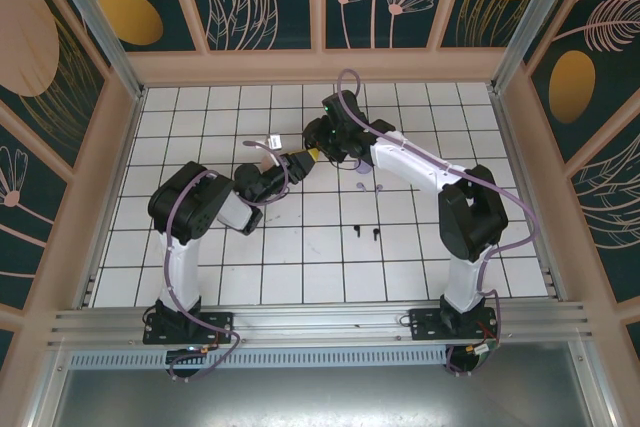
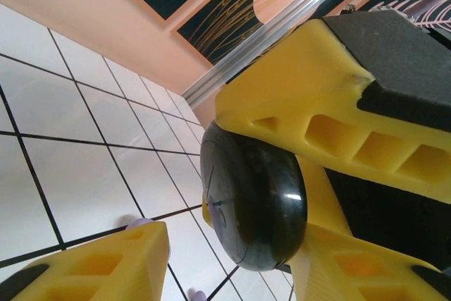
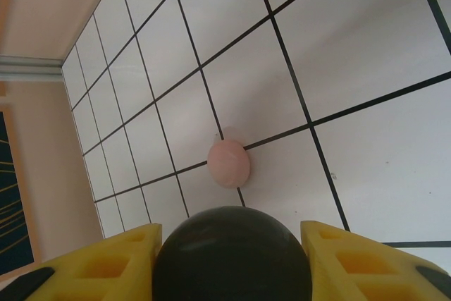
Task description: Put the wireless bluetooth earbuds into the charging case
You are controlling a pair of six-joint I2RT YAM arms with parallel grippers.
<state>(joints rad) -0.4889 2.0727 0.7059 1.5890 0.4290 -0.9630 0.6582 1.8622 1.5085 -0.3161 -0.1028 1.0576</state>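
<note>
Right claw (image 3: 231,234) grips the glossy black domed case (image 3: 232,269); left claw (image 2: 236,259) seemingly gapes around it.

There are three round cases, one of them lavender. One black round case (image 3: 232,262) sits right between the fingers of the right claw (image 3: 232,232), and one pink round case (image 3: 227,163) lies on the tiles just beyond that claw's tips. Two black earbuds (image 1: 357,233) lie side by side, well apart from both claws and on the side toward the arm bases. At least two small lavender pieces (image 2: 141,223) lie just past the left claw (image 1: 304,160); they are too small to sort further. There are two claws, one per arm.
</note>
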